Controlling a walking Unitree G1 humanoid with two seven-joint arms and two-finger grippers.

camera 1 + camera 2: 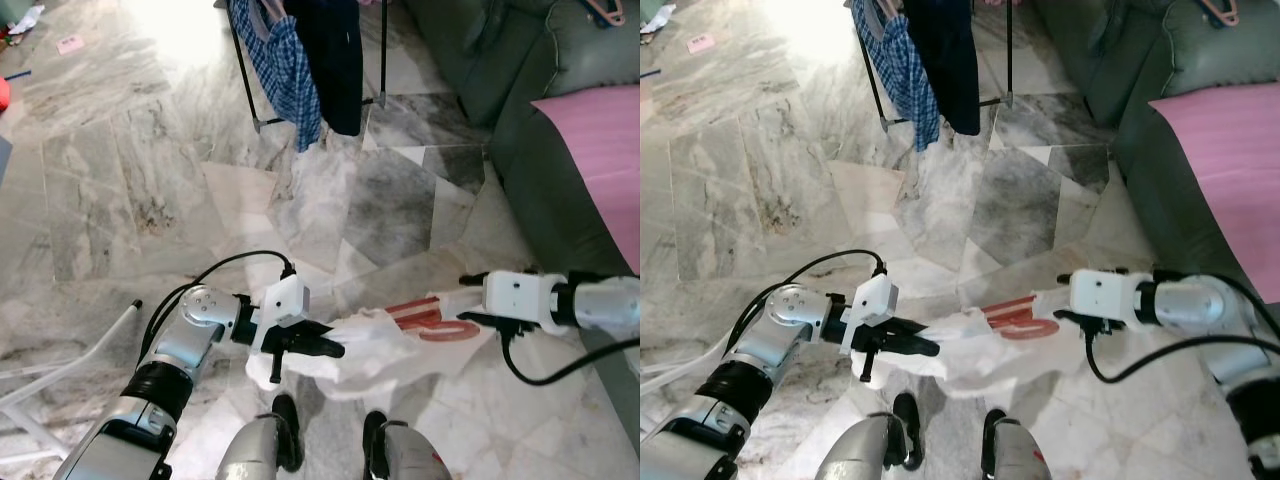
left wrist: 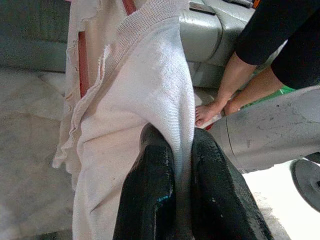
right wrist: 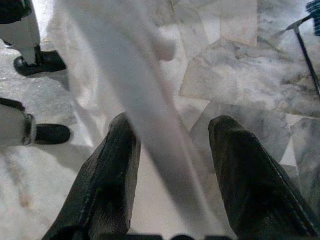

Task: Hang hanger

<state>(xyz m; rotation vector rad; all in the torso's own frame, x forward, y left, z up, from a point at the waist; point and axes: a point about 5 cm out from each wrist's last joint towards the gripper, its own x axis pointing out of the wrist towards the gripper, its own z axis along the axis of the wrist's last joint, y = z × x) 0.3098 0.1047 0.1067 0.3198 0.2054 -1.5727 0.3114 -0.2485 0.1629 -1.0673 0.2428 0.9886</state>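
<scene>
Ahead of you, the clothes rack (image 1: 300, 70) stands on the floor (image 1: 130, 200) at the far side; the sofa (image 1: 540, 150) runs along your right; low in front, the garment (image 1: 380, 350) with the hanger (image 1: 430, 318) inside spans between left gripper (image 1: 330, 349) and right gripper (image 1: 470, 320); a person's foot (image 2: 212, 111) lies beyond the garment.

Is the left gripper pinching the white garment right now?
Yes. In the left wrist view the left gripper has both black fingers closed on a fold of the white garment.
</scene>
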